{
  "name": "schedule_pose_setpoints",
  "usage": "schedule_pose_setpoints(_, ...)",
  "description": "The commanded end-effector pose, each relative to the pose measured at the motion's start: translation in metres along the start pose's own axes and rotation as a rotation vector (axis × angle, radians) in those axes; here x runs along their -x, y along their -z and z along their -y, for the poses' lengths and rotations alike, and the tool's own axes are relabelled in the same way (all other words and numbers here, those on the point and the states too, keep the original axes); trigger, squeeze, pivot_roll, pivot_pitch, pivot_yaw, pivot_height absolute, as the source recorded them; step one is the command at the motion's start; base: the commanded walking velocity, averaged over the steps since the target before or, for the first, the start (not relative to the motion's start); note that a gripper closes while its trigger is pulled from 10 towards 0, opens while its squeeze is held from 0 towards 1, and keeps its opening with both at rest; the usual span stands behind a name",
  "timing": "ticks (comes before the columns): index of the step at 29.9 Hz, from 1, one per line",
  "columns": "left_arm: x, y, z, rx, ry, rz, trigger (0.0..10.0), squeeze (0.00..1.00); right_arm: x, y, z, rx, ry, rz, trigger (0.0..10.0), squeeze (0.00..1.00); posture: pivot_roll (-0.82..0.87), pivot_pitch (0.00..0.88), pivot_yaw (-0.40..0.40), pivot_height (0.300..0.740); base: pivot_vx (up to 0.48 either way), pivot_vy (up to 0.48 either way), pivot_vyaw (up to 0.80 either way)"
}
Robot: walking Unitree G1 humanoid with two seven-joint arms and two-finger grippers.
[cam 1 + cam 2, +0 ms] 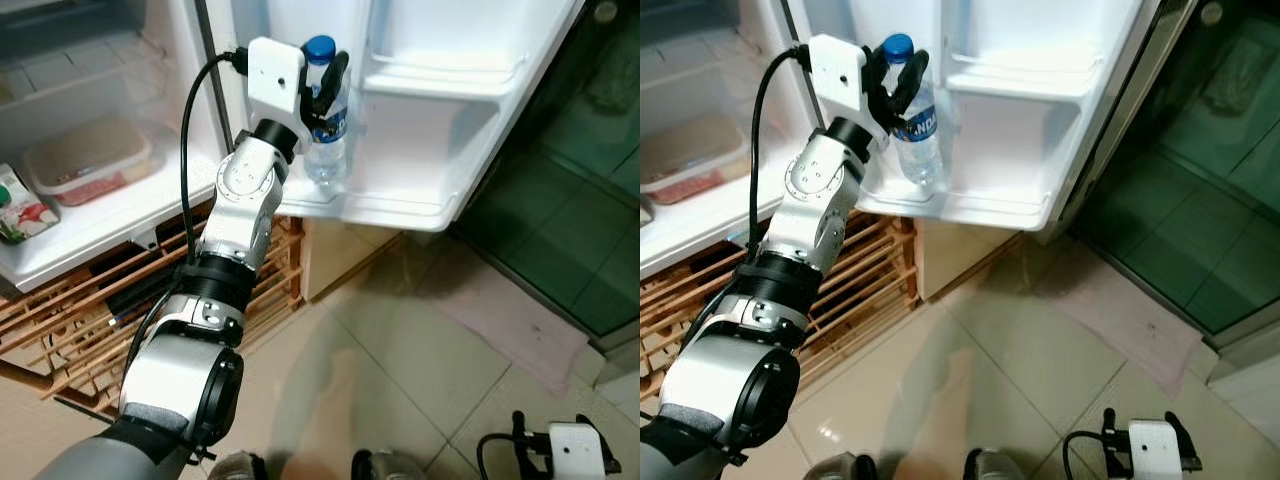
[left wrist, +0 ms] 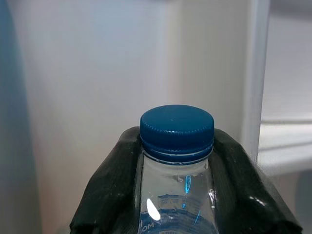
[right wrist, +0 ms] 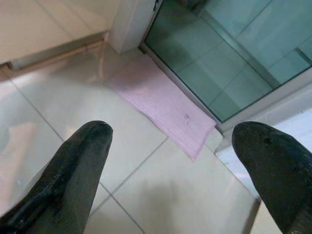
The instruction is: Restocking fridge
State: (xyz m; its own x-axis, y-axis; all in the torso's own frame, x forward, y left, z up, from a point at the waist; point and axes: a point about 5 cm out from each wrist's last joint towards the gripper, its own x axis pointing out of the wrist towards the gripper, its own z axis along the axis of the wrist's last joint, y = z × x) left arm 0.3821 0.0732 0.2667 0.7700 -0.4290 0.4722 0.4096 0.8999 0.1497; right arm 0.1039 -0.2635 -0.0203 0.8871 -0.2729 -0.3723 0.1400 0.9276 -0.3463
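Note:
A clear water bottle (image 1: 327, 140) with a blue cap (image 2: 177, 127) is held upright at the lowest shelf (image 1: 400, 205) of the open white fridge door. My left gripper (image 1: 326, 88) is raised to it and shut on its neck just below the cap, one black finger (image 2: 112, 195) on each side. My right gripper (image 3: 175, 161) hangs low by my side, open, with nothing between its fingers and tiled floor beneath.
Inside the fridge on the left, a lidded food container (image 1: 85, 158) and a small carton (image 1: 20, 210) sit on a white shelf. A wooden slatted rack (image 1: 270, 280) stands under the fridge. A pink mat (image 3: 163, 105) lies before a green glass door (image 1: 590, 190).

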Motion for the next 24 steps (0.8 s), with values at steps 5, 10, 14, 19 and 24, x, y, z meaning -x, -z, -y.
schedule_pose_setpoints(5,-0.008,-0.012,0.020,-0.101,0.124,0.103,10.0,0.00,0.026,0.000,0.010,0.017,0.014,-0.036,10.0,0.00,-0.27,0.241,-0.035,0.740,0.000,0.000,0.00)
schedule_pose_setpoints(10,-0.002,0.006,0.028,-0.136,0.177,0.048,10.0,0.00,0.042,0.001,0.012,0.020,0.018,-0.055,10.0,0.00,-0.28,0.257,-0.036,0.740,0.000,0.000,0.00)
schedule_pose_setpoints(14,0.001,0.020,0.032,-0.132,0.209,-0.016,10.0,1.00,0.047,0.000,0.013,0.019,0.018,-0.072,10.0,0.00,-0.27,0.262,-0.038,0.740,0.000,0.000,0.00)
schedule_pose_setpoints(19,0.001,0.028,0.034,-0.117,0.213,-0.076,10.0,1.00,0.051,0.000,0.014,0.020,0.016,-0.088,10.0,0.00,-0.27,0.258,-0.038,0.740,0.000,0.000,0.00)
schedule_pose_setpoints(24,0.000,0.031,0.034,-0.099,0.211,-0.094,10.0,1.00,0.051,-0.001,0.013,0.021,0.012,-0.094,10.0,0.00,-0.26,0.245,-0.036,0.740,0.000,0.000,0.00)
